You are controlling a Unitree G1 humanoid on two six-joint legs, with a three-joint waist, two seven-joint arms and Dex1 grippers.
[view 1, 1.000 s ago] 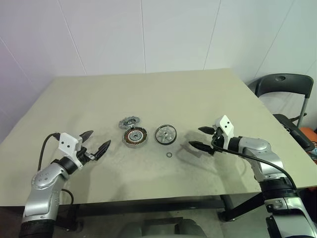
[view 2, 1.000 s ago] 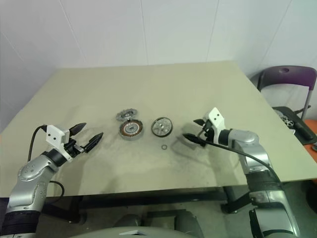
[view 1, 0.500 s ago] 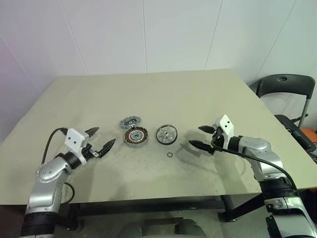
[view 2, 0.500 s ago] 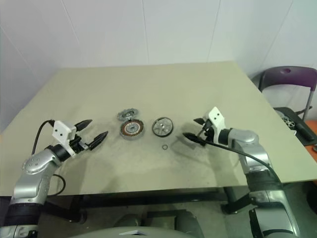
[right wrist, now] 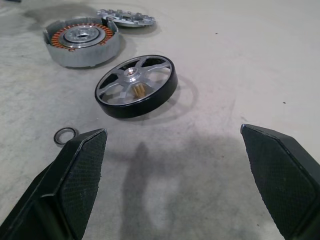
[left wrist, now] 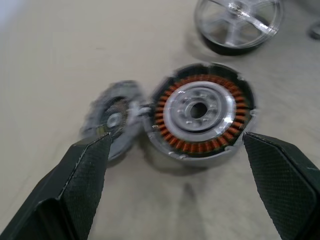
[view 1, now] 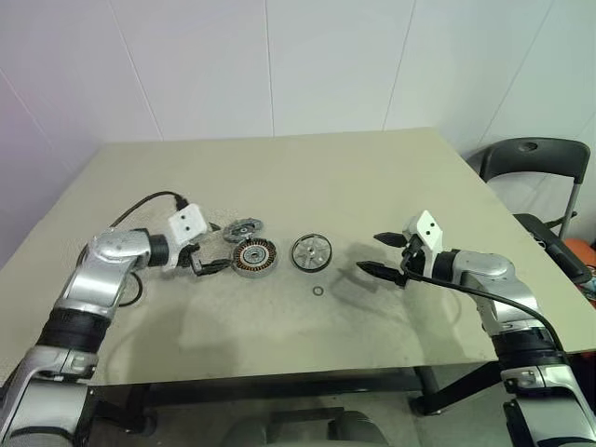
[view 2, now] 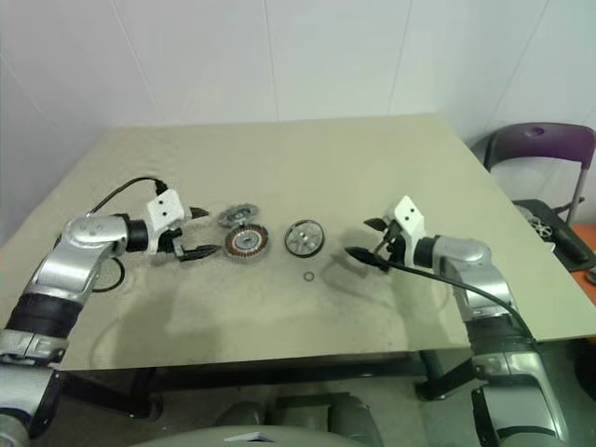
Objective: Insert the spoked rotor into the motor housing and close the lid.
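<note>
Both grippers, left gripper (view 1: 211,259) and right gripper (view 1: 380,254), stand spread, empty. Motor housing (view 1: 254,258) lies flat, copper windings up; lid touches its far edge, spoked rotor just beside it, spoked face up.

On the table (view 1: 391,177), the motor housing (view 1: 254,258) sits near the middle, with the lid just behind it and slightly to the left, close against its rim. The spoked rotor lies just to the right of the housing, apart from it. A small loose ring (view 1: 318,291) lies in front of the spoked rotor, nearer the table's front edge. A chair (view 1: 540,168) stands beyond the table's right side.
</note>
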